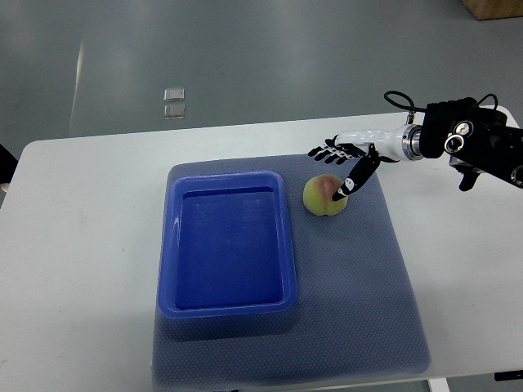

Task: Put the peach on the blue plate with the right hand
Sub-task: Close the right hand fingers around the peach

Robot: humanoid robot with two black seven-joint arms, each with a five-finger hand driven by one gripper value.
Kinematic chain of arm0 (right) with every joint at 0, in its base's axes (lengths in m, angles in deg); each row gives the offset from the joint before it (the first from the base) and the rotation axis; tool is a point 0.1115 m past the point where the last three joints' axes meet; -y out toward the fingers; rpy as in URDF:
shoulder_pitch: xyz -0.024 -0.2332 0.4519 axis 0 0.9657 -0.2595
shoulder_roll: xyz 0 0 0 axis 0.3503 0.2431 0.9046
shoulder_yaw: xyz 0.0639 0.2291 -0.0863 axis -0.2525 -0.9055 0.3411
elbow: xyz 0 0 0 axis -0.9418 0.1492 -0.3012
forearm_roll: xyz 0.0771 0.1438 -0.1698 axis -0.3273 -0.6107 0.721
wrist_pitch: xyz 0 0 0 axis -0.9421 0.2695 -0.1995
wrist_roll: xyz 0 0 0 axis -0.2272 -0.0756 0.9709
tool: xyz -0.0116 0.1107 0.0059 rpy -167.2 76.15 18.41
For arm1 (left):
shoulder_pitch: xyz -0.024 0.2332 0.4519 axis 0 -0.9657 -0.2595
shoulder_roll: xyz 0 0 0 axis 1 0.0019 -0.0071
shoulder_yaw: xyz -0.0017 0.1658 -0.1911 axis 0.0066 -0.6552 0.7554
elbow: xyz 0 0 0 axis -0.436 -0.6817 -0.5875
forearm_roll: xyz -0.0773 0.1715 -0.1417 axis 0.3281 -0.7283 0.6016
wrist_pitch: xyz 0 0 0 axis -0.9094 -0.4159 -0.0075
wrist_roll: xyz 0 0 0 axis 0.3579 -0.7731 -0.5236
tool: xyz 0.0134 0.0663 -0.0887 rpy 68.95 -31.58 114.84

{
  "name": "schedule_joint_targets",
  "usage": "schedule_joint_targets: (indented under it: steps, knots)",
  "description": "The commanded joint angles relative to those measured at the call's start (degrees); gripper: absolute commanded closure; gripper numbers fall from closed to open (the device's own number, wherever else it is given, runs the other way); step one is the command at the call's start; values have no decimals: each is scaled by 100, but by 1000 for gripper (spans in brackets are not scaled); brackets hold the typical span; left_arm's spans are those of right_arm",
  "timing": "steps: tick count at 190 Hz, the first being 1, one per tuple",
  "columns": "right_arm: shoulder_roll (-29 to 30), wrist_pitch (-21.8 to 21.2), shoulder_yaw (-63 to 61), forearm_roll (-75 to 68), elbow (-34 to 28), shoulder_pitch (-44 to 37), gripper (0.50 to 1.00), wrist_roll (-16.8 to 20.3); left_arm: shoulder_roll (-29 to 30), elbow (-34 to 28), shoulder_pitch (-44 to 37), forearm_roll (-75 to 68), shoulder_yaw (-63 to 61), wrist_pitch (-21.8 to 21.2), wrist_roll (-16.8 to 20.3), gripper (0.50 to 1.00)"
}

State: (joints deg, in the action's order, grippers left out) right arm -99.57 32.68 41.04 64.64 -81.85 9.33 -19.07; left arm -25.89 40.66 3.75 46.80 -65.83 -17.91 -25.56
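A yellow-green peach with a pink blush (324,196) lies on the grey mat (359,278) just right of the blue plate (226,308), a deep rectangular tray with nothing in it. My right hand (337,163) comes in from the right edge and hovers over the peach's far right side. Its fingers (327,150) are spread beyond the peach and the thumb (357,180) points down against the peach's right side. The hand holds nothing. The left arm does not show.
The mat lies on a white table (82,245) with a grey floor beyond its far edge. Two small clear squares (174,103) lie on the floor. A brown box corner (494,8) shows at the top right.
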Motion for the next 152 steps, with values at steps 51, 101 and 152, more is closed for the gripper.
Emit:
schedule_joint_targets:
  steps: [51, 101, 152]
  knots:
    - [87, 410, -2, 74, 6, 312, 572, -49, 0, -1, 1, 1, 0, -1, 1, 500]
    - [148, 559, -2, 74, 6, 461, 579, -189, 0, -10, 1, 1, 0, -1, 1, 500]
    - [166, 629, -2, 74, 6, 567, 634, -260, 0, -18, 1, 10, 9, -1, 1, 500]
